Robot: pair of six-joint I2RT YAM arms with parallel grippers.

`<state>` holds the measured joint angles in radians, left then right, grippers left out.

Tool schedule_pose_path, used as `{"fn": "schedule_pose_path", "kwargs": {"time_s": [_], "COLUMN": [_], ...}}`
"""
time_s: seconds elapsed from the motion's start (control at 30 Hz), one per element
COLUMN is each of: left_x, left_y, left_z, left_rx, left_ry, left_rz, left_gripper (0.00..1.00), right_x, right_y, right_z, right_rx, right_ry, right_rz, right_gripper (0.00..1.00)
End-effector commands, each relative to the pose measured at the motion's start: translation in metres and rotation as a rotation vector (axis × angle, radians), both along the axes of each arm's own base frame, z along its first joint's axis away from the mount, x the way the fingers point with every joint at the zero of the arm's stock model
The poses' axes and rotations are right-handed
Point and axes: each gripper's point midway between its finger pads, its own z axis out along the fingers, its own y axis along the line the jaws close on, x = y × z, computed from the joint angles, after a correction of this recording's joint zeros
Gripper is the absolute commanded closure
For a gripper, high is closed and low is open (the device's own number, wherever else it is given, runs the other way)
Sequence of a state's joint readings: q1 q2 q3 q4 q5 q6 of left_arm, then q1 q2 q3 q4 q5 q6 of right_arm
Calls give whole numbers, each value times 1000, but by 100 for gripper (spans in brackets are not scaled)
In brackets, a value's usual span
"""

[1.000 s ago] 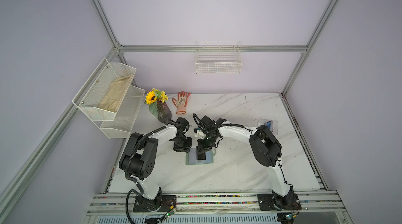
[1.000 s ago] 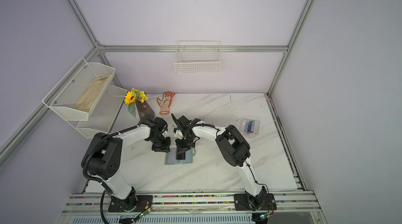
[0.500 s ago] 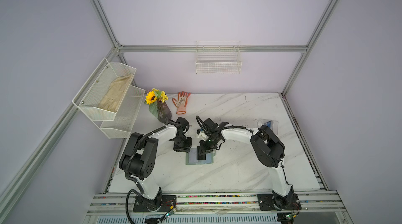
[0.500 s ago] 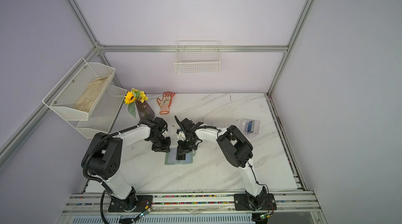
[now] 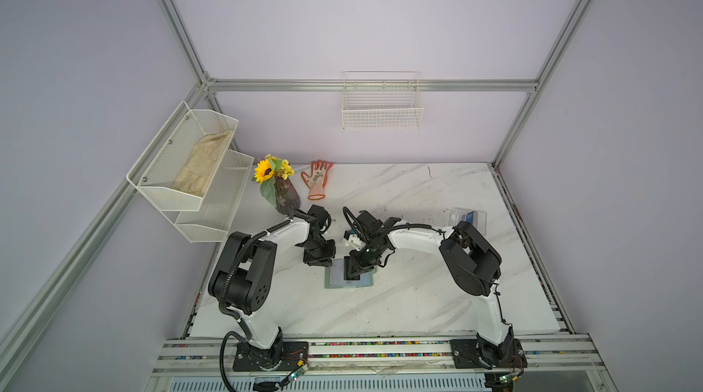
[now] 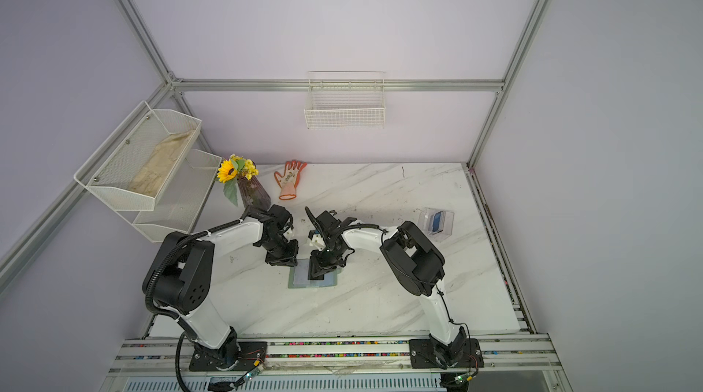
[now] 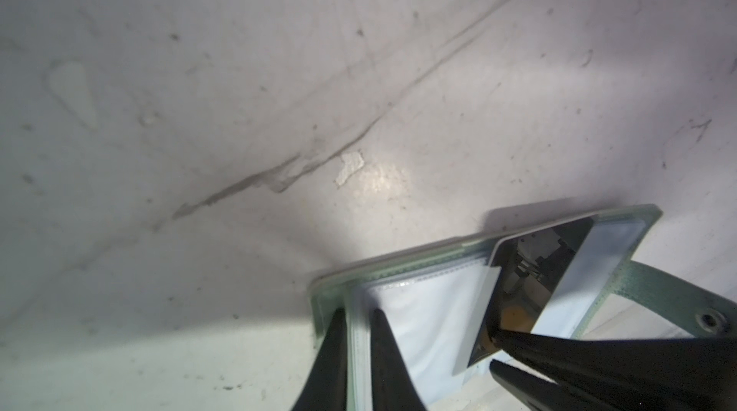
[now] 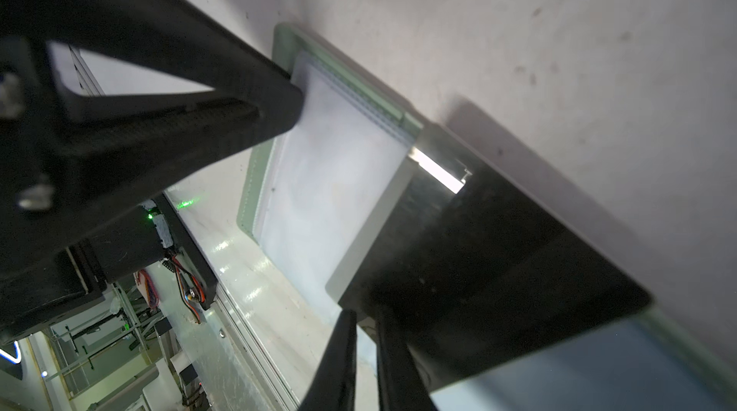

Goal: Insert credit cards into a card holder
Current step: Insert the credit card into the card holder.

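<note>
The sage-green card holder (image 5: 335,283) (image 6: 299,283) lies open on the marble table, pale sleeves up. My left gripper (image 7: 357,315) (image 5: 319,262) is shut on the sleeve edges at the holder's (image 7: 399,265) outer side. The black card (image 7: 530,269) (image 8: 498,253) lies slanted across the sleeves near the spine, toward the snap tab (image 7: 678,293). My right gripper (image 8: 363,311) (image 5: 355,266) stands at that card's near corner with its jaws a narrow gap apart; whether they still pinch it does not show. A blue card (image 5: 470,216) (image 6: 439,220) sits in a clear box at the right.
A vase with a sunflower (image 5: 283,196) and an orange glove (image 5: 317,181) stand at the back left. A white mesh shelf (image 5: 190,169) hangs on the left wall, a wire basket (image 5: 382,108) on the back wall. The clear box (image 5: 458,215) sits near the table's right edge.
The right wrist has shifted slightly toward the table's front over the holder, the black card staying where it was. The left arm has not moved.
</note>
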<state>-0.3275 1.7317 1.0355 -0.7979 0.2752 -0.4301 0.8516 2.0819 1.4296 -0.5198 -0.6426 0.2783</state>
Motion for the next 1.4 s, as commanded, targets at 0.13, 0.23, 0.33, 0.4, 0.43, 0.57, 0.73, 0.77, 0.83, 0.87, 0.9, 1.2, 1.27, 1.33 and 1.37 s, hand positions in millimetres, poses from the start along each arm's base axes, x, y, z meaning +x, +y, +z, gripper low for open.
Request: {"fn": "schedule_pose_path", "kwargs": {"time_s": [0.13,0.23,0.33,0.4,0.43,0.57,0.73,0.77,0.83,0.87,0.9,1.2,1.27,1.33,1.37], "left_x": [-10,-11,-10,-10,-10,-10,-10,-10,-10,-10,-10,-10,-10,-10,-10], "left_y": [1,0,0,0,0,0,0,0,0,0,0,0,-1,-1,-1], "left_z": [-17,-17,-16,-17,-17,-18,-19,-19,-19,-20,-20,-22,-22,-22,-22], "left_rx": [8,6,6,6,5,7,6,7,8,7,7,4,4,4,4], "left_ry": [52,52,47,51,51,52,55,54,56,55,56,62,61,61,60], "left_rz": [-12,-11,-11,-11,-11,-12,-12,-12,-12,-12,-12,-12,-12,-12,-11], "left_gripper": [87,87,87,87,87,87,87,87,87,87,87,87,87,87,87], "right_x": [37,55,72,84,87,93,93,92,92,91,90,84,82,79,77], "right_y": [4,-4,-17,-25,-24,-15,-5,-4,-3,-3,-3,0,3,4,5], "right_z": [43,45,37,29,25,21,13,12,10,11,10,4,3,0,-2], "right_rx": [-35,-43,-66,-84,-80,-44,-12,-9,-2,1,3,18,23,19,18], "right_ry": [-209,-236,-249,-250,-241,-231,-196,-191,-185,-185,-180,-152,-145,-139,-136], "right_rz": [-33,-75,-121,-151,-154,-149,-138,-139,-141,-141,-139,-138,-133,-129,-125], "right_gripper": [71,70,70,70,70,70,78,80,81,81,81,83,83,83,83]}}
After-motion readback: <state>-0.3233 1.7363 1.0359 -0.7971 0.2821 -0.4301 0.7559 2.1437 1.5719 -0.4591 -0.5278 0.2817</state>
